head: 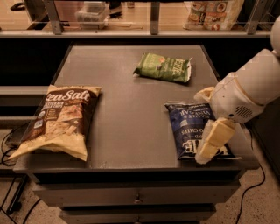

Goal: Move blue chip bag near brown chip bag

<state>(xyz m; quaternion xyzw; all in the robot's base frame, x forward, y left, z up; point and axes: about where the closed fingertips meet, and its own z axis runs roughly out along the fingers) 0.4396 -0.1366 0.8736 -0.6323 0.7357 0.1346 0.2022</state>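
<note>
The blue chip bag [188,127] lies flat at the table's right front, its "Kettle" lettering towards the front edge. The brown chip bag [61,120], with "Sea Salt" lettering and cream ends, lies at the left front. My gripper [201,124] comes in from the right and hangs over the blue bag's right side. It is open, with one cream finger [213,139] over the bag's front right corner and the other [204,93] by its far edge. The white arm hides the bag's right edge.
A green chip bag [164,68] lies at the back right of the grey table [127,113]. A glass-fronted shelf with packages [214,13] runs behind the table. Drawers [138,199] sit below the front edge. Cables lie on the floor at the left.
</note>
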